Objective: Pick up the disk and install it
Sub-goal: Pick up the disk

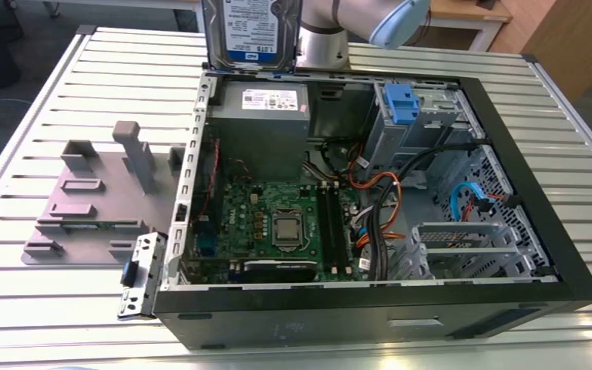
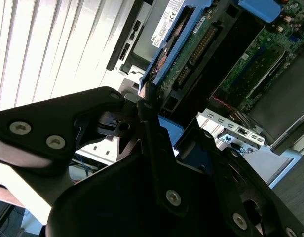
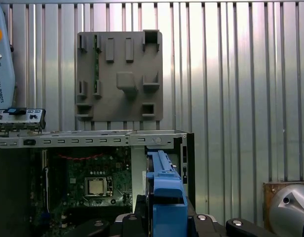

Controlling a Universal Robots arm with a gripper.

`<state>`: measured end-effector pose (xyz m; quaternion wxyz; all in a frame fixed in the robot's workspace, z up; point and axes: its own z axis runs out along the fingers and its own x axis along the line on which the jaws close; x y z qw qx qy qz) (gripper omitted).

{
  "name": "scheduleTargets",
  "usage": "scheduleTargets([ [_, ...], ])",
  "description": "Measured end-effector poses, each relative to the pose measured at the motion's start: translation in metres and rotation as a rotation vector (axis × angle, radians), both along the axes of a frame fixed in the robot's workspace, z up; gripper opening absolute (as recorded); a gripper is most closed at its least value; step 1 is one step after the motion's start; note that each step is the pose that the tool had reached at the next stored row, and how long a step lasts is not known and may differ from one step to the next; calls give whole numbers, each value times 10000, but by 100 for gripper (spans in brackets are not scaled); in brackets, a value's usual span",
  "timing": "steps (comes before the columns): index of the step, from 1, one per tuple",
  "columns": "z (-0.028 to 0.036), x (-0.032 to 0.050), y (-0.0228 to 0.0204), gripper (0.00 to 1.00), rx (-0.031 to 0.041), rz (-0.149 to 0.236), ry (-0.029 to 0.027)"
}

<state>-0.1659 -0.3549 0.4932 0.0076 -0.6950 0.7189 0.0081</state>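
Exterior view: the disk (image 1: 252, 31) hangs upright, long axis vertical, label toward the camera, above the far wall of the open computer case (image 1: 543, 223) and over the power supply (image 1: 263, 108). Second wrist view: the gripper (image 2: 157, 116) is clenched on the disk's edge. The drive cage (image 1: 425, 116) lies toward the exterior view's right, with cables (image 1: 378, 185) strung just beneath it.

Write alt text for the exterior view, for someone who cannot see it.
A flat silver-grey metal disk with a white-and-blue label hangs upright beside the robot arm, over the rim of an open black computer case lying on a slatted metal table. A grey fixture plate sits at the exterior view's left.
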Motion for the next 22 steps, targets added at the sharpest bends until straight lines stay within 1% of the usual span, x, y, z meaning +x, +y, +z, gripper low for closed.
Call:
scheduleTargets([
  [22, -2, 70, 0, 36, 0, 0, 0],
])
